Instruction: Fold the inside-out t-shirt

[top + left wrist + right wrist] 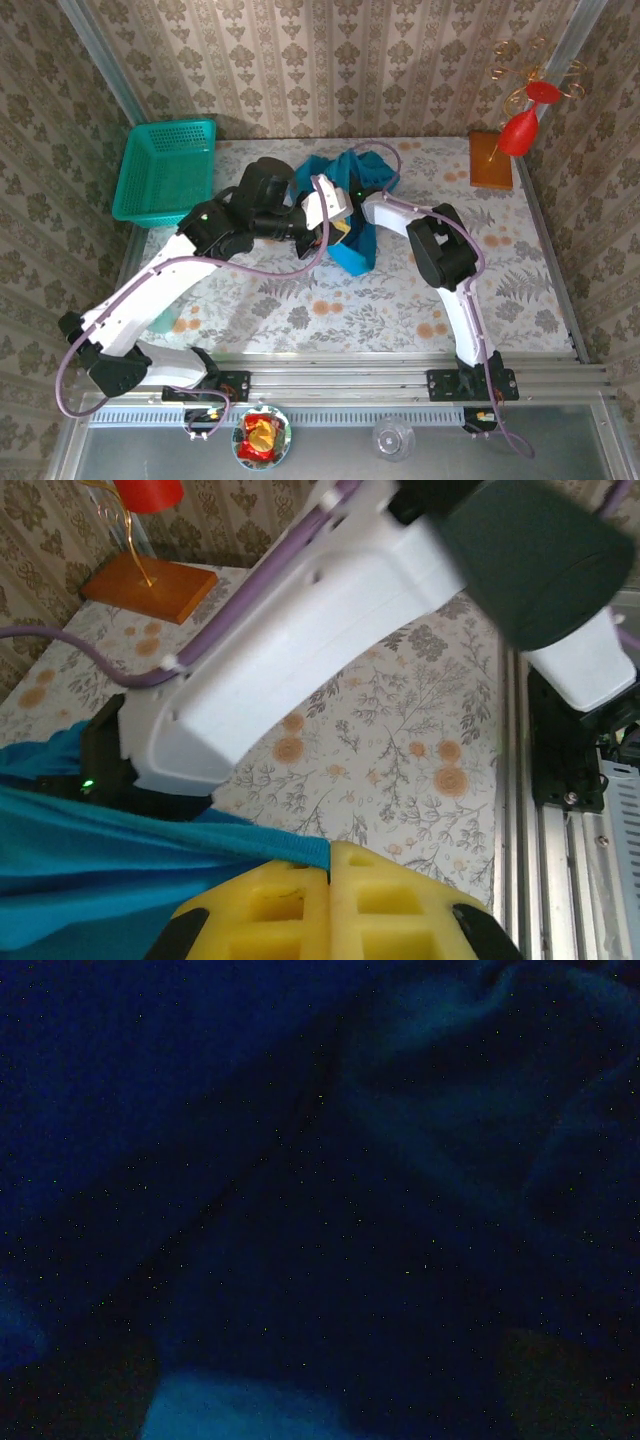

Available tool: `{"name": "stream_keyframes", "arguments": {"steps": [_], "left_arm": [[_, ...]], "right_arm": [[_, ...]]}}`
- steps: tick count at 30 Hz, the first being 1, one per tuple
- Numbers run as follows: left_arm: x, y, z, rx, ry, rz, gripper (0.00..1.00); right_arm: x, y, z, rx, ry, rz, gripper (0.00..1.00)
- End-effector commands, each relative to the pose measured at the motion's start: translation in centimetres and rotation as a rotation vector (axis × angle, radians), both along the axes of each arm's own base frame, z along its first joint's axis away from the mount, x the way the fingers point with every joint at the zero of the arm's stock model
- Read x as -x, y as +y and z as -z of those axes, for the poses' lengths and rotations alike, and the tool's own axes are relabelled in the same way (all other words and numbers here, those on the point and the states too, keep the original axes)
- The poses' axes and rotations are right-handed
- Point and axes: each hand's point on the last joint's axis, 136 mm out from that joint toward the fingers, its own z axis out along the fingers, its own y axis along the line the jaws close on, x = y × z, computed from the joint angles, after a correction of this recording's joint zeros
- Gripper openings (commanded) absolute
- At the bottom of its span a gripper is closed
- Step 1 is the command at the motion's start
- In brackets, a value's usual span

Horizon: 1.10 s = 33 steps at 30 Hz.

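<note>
The blue-teal t-shirt (360, 250) lies bunched at the middle back of the table. My left gripper (340, 227) is at the bunch's left side. In the left wrist view its yellow fingers (270, 910) are pressed together, and the gripper (330, 880) is shut on the t-shirt's hem (290, 848), which stretches off to the left. My right arm's wrist (352, 190) reaches into the bunch from the right. In the right wrist view dark blue cloth (430, 1130) lies close all round. My right gripper (320, 1380) shows faint fingers far apart at the bottom corners, so it is open.
A teal mesh basket (168, 170) stands at the back left. An orange block (491, 160) carrying a red wire ornament (520, 130) stands at the back right. A metal rail (400, 375) runs along the near edge, with a small bowl (262, 436) and a glass (393, 438) below it.
</note>
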Motion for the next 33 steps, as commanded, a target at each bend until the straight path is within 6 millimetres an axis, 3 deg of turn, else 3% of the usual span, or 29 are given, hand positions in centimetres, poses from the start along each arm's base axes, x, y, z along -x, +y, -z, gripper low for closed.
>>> {"name": "stream_keyframes", "arguments": {"steps": [1,4,8,10,11,12,16,23,29,33], "left_arm": [[2.9,0.7,-3.7,0.092,-0.014,0.075,0.00],[3.2,1.0,-4.5,0.114,-0.031,0.075,0.00],[2.1,1.5,-4.5,0.098,-0.064,0.013,0.00],[1.0,1.7,-4.1,0.080,-0.078,-0.036,0.00],[0.3,1.9,-3.7,0.068,-0.083,-0.067,0.00],[-0.5,2.1,-3.4,0.062,-0.089,-0.101,0.00],[-4.0,3.0,-2.1,0.078,-0.066,-0.230,0.00],[-10.8,4.9,1.9,0.142,0.039,-0.437,0.00],[-15.6,7.3,7.3,0.156,0.184,-0.569,0.00],[-18.6,10.2,11.8,0.175,0.308,-0.687,0.00]], "right_arm": [[2.6,-1.0,4.4,0.080,0.241,-0.072,0.94],[2.9,-1.4,4.3,0.127,0.280,-0.107,0.91],[4.1,-2.5,4.0,0.175,0.316,-0.129,0.77],[4.9,-2.7,3.8,0.177,0.341,-0.144,0.57],[5.5,-3.0,3.5,0.175,0.341,-0.142,0.37],[5.9,-3.0,2.7,0.159,0.314,-0.142,0.25],[8.6,-2.9,-0.5,0.067,0.245,-0.161,0.02],[14.0,-0.3,-7.4,0.000,0.117,-0.308,0.00],[18.6,1.6,-13.5,-0.079,0.004,-0.436,0.00],[20.2,1.5,-18.0,-0.172,-0.083,-0.457,0.00]]}}
